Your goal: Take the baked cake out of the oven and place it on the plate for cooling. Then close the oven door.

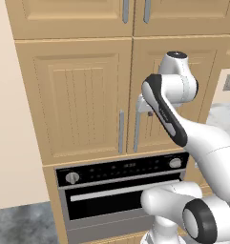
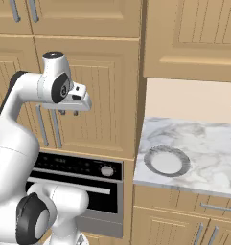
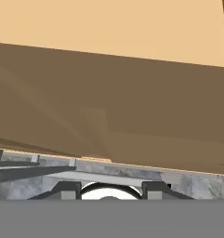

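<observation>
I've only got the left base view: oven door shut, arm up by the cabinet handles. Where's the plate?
Observer: The plate sits on the marble counter, to the right of the oven.
Operator: My view hides the fingers behind the arm. Is the gripper carrying anything?
Observer: No. In the right base view the gripper hangs in front of the cabinet doors above the oven. Its fingertips are apart with nothing between them.
</observation>
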